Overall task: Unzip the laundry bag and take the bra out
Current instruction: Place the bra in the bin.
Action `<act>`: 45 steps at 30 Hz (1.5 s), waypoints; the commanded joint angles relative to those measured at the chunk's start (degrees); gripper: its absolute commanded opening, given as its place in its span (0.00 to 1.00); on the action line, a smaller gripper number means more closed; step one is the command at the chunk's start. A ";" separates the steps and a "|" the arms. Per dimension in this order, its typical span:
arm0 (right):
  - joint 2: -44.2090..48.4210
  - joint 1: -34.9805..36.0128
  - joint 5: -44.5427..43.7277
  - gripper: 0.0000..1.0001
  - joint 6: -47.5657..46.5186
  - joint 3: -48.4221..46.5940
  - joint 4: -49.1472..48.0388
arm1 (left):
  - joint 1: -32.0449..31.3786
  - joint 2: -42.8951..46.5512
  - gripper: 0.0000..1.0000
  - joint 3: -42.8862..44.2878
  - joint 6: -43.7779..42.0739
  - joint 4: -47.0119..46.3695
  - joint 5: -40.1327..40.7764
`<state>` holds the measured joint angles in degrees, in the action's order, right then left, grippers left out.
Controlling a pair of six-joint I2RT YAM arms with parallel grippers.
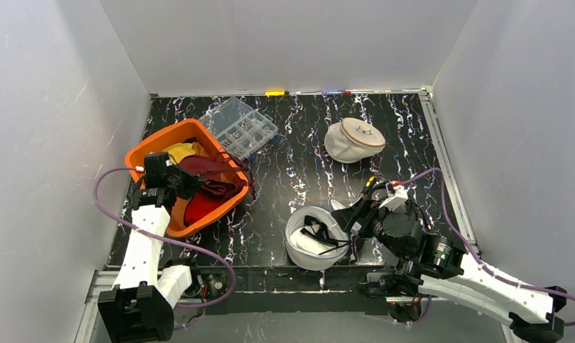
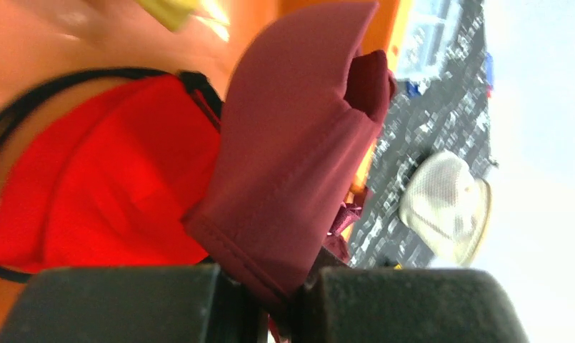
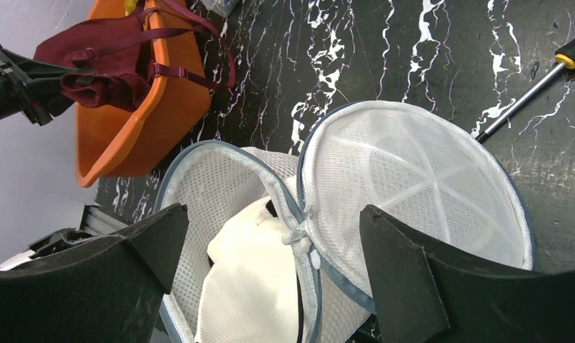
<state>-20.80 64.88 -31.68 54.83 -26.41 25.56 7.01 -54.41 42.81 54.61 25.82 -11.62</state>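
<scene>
The white mesh laundry bag (image 1: 314,239) stands unzipped near the front edge, its round lid (image 3: 413,186) flipped open. A white bra (image 3: 248,286) with black straps lies inside it. My right gripper (image 3: 270,239) is open and empty just above the bag's mouth and zip pull (image 3: 307,246); it also shows in the top view (image 1: 347,218). My left gripper (image 1: 183,180) is shut on a maroon bra (image 2: 291,164) over the orange basket (image 1: 152,150). The maroon bra also shows in the right wrist view (image 3: 113,64).
The basket also holds a red garment (image 2: 106,179) and a yellow one (image 1: 183,151). A second, closed mesh bag (image 1: 353,139) lies at the back right. A clear compartment box (image 1: 239,127) sits behind the basket. A screwdriver (image 3: 534,89) lies beside the open bag.
</scene>
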 commanded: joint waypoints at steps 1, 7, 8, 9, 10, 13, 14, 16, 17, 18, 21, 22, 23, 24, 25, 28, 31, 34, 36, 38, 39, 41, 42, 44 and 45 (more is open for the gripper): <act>1.03 0.02 -0.21 0.97 0.89 0.31 -0.77 | 0.16 0.00 0.00 2.49 -2.26 4.69 13.36; 2.46 -0.01 -0.45 0.97 1.23 1.21 -0.35 | 0.38 -0.65 0.00 2.18 -3.78 6.80 19.40; 2.51 0.06 -0.41 0.97 1.29 1.34 -0.46 | 0.38 -1.17 0.00 1.85 -4.18 6.32 19.07; 2.51 0.06 -0.25 0.97 1.41 1.41 -0.46 | 0.38 -1.71 0.00 1.54 -4.71 6.11 18.88; 2.48 0.00 -0.10 0.97 1.50 1.45 -0.45 | 0.38 -2.53 0.00 1.23 -4.80 5.95 18.72; 2.59 0.05 0.10 0.97 1.60 1.24 -0.27 | 0.38 -4.16 0.00 1.08 -5.51 6.28 17.57; 2.68 0.06 -0.02 0.97 1.60 1.07 -0.05 | 0.38 -4.27 0.05 1.24 -5.66 6.53 16.99; 2.76 0.06 -0.26 0.97 1.45 0.85 0.32 | 0.38 -3.74 0.18 1.59 -6.04 6.52 16.06; 2.73 0.02 -0.35 0.97 1.30 0.76 0.34 | 0.38 -3.17 0.26 1.95 -6.35 6.83 15.88; 2.71 0.05 -0.37 0.97 1.21 0.69 0.35 | 0.38 -2.63 0.34 2.42 -6.88 7.32 15.92; 2.19 0.02 -0.27 0.97 1.08 0.74 -0.16 | 0.39 -0.96 0.57 4.74 -8.14 10.27 17.18; 1.90 0.04 -0.16 0.97 0.95 0.79 -0.36 | 0.38 -0.40 0.62 5.60 -8.65 11.18 17.68; 1.66 0.00 -0.04 0.97 0.91 0.83 -0.71 | 0.38 0.18 0.67 6.45 -9.20 12.23 18.32; 1.31 0.06 0.12 0.97 0.83 0.89 -0.98 | 0.38 0.80 0.69 7.41 -9.79 13.16 18.90; 1.04 0.02 0.39 0.97 0.77 0.92 -1.19 | 0.38 1.40 0.70 8.32 -10.52 14.27 19.56; 0.30 0.06 0.92 0.97 0.48 0.93 -1.78 | 0.31 3.63 0.72 11.09 -12.77 16.24 21.02; -0.13 0.06 1.12 0.97 0.30 0.90 -2.02 | 0.15 6.28 0.71 12.55 -13.96 16.21 19.75; -0.44 -0.01 1.18 0.97 0.28 1.20 -2.51 | -0.12 7.46 0.54 10.90 -14.04 11.18 12.74; -0.80 0.06 1.45 0.97 0.35 1.72 -3.47 | -0.28 6.73 0.38 8.08 -13.04 4.87 4.36; -1.35 0.07 2.01 0.97 0.53 1.97 -4.26 | -0.56 3.83 0.22 7.01 -12.56 1.81 0.83; -1.71 0.07 2.30 0.97 0.54 1.93 -4.41 | -0.59 1.98 0.16 7.00 -12.65 1.48 0.84; -2.16 0.06 2.52 0.97 0.54 1.67 -4.35 | -0.61 -0.84 0.06 6.95 -13.61 1.56 3.19; -2.22 0.01 2.52 0.97 0.54 1.51 -3.96 | -0.59 -1.81 0.02 6.94 -13.80 2.60 5.70; -2.08 0.00 2.13 0.97 0.29 0.95 -3.21 | -0.51 -2.91 0.00 6.91 -13.83 4.77 13.00; -1.90 0.02 1.91 0.97 0.20 0.73 -2.85 | -0.50 -3.05 0.00 6.70 -13.75 5.90 16.46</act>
<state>-22.79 64.88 -29.34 55.40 -24.53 23.97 6.48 -57.08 50.37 41.85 28.82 -4.29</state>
